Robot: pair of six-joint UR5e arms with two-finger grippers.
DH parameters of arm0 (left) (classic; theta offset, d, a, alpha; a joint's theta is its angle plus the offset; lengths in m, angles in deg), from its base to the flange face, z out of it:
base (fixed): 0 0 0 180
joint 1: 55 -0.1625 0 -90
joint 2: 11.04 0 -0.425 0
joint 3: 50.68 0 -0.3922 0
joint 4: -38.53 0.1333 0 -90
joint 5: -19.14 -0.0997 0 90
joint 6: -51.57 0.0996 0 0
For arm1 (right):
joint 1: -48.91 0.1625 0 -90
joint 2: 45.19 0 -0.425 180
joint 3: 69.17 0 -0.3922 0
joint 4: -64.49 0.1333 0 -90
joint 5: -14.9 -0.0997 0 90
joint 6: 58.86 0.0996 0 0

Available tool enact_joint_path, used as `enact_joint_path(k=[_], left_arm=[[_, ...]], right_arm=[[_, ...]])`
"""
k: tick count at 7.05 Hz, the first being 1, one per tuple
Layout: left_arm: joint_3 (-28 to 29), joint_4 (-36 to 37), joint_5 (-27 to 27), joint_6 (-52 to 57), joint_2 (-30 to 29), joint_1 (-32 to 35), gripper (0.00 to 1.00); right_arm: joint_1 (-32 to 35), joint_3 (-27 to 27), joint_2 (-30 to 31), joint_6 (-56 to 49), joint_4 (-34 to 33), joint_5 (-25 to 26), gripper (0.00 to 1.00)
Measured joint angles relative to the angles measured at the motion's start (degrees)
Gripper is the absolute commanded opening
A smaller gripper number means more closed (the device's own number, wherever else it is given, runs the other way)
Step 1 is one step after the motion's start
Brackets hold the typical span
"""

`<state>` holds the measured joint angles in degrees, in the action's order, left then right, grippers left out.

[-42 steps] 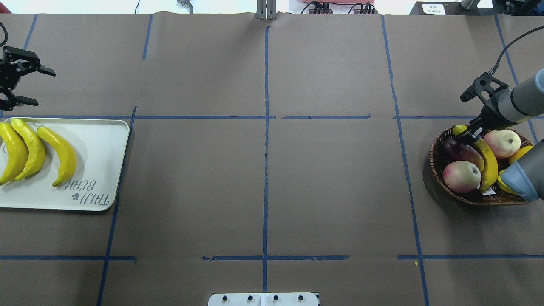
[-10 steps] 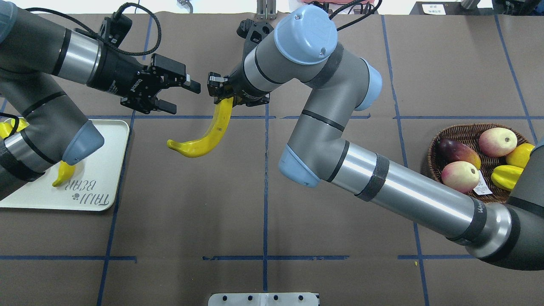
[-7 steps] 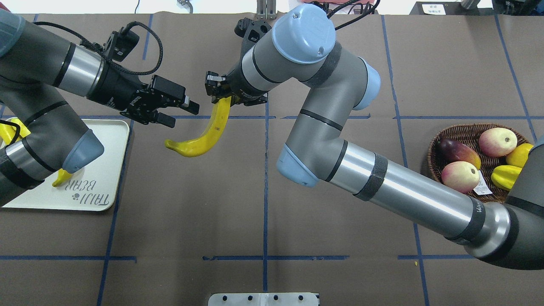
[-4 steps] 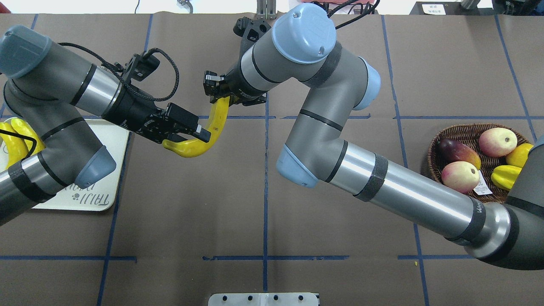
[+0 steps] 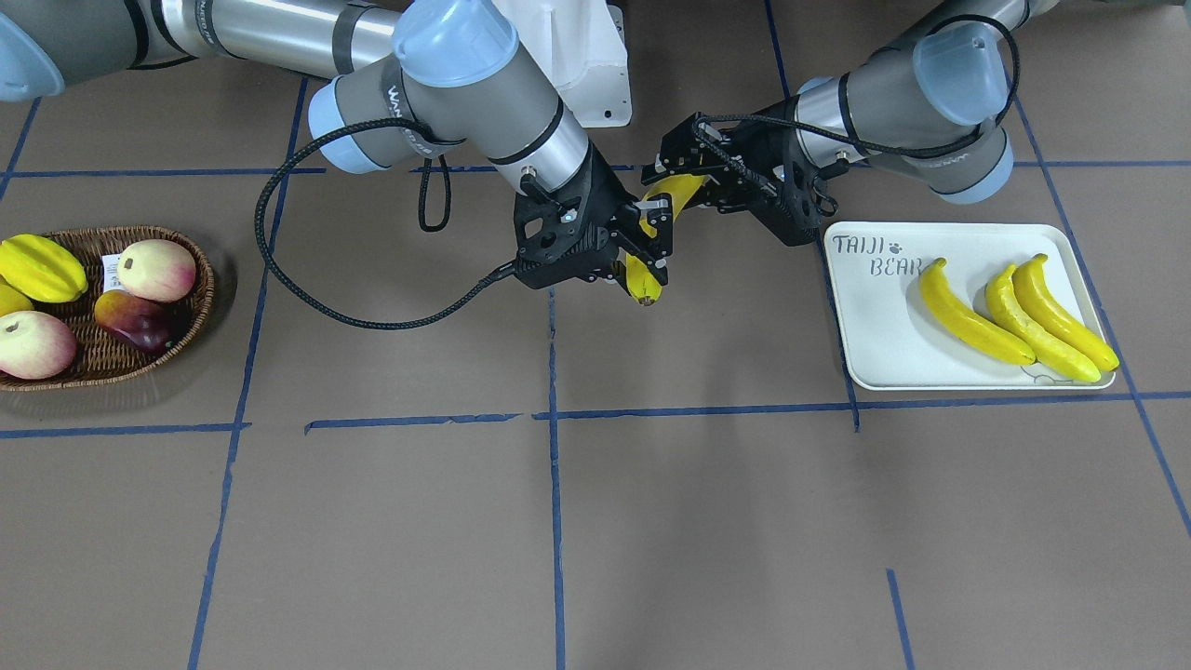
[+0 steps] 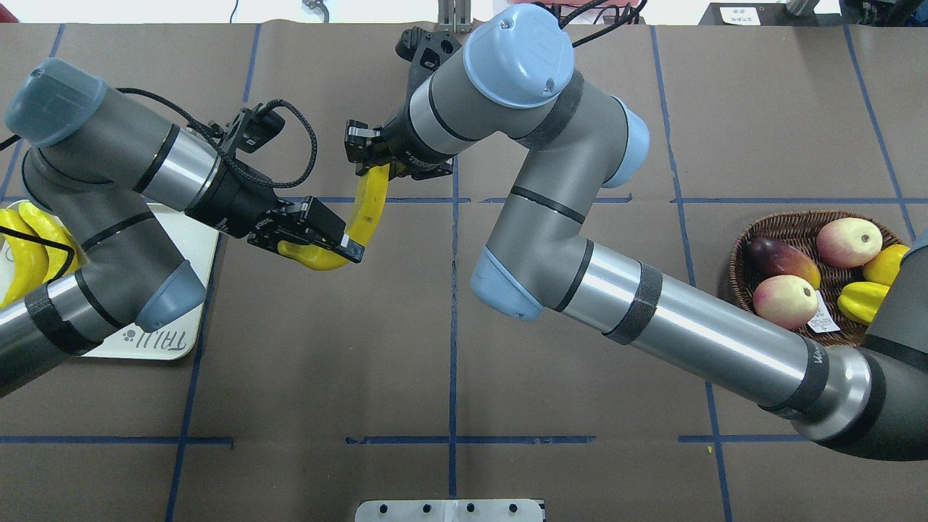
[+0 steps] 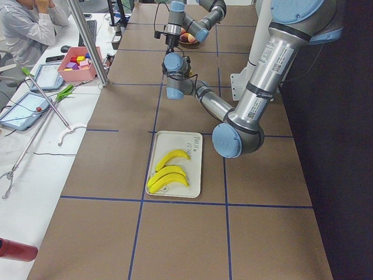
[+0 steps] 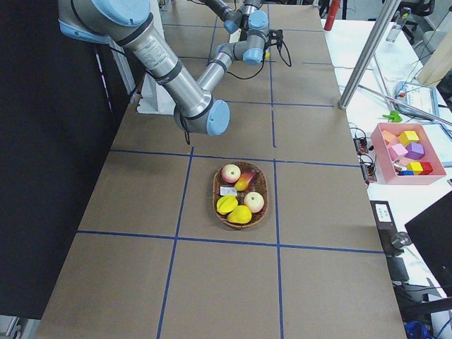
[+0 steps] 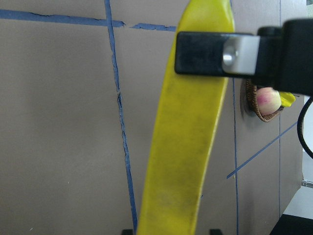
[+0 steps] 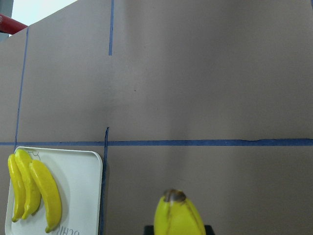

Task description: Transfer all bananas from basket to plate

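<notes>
Squeeze the left end effector [image 6: 339,242], which sits round the low end of the banana [image 6: 370,204] above the worktop [image 6: 761,109] (I cannot tell if it grips), before the right end effector [image 6: 374,171], pinching the top end, lets go.

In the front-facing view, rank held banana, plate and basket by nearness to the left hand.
1. Held banana, between the left hand's fingers.
2. Plate, just beside it, view's right.
3. Basket, far across, view's left.

A banana [image 9: 188,142] ran up the middle, a black finger [image 9: 200,46] lay across its upper part, and a peach [image 9: 268,98] sat in the basket [image 9: 266,116] at right
</notes>
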<state>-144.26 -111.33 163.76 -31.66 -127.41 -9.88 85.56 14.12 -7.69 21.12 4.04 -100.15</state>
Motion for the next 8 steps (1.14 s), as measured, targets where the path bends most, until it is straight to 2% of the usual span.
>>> enact_joint_path(k=[1,2,3,4,5,8], left_arm=[[0.1,0.0,0.0,0.0,0.0,0.0,0.48],[0.2,0.0,0.0,0.0,0.0,0.0,0.26],[0.3,0.0,0.0,0.0,0.0,0.0,0.05],[0.3,0.0,-0.1,0.0,0.1,0.0,0.00],[0.3,0.0,-0.1,0.0,0.1,0.0,0.00],[0.2,0.1,-0.3,0.0,0.4,0.5,0.00]], right_arm=[[0.0,0.1,0.0,0.0,0.0,0.0,0.01],[0.0,0.2,0.1,0.0,0.0,0.0,0.02],[0.0,0.3,0.2,-0.1,0.0,0.0,0.08],[-0.1,0.4,0.2,-0.1,0.0,0.0,0.67],[-0.1,0.4,0.2,-0.3,0.0,0.0,0.99],[-0.5,0.4,0.3,-3.4,0.1,0.2,1.00]])
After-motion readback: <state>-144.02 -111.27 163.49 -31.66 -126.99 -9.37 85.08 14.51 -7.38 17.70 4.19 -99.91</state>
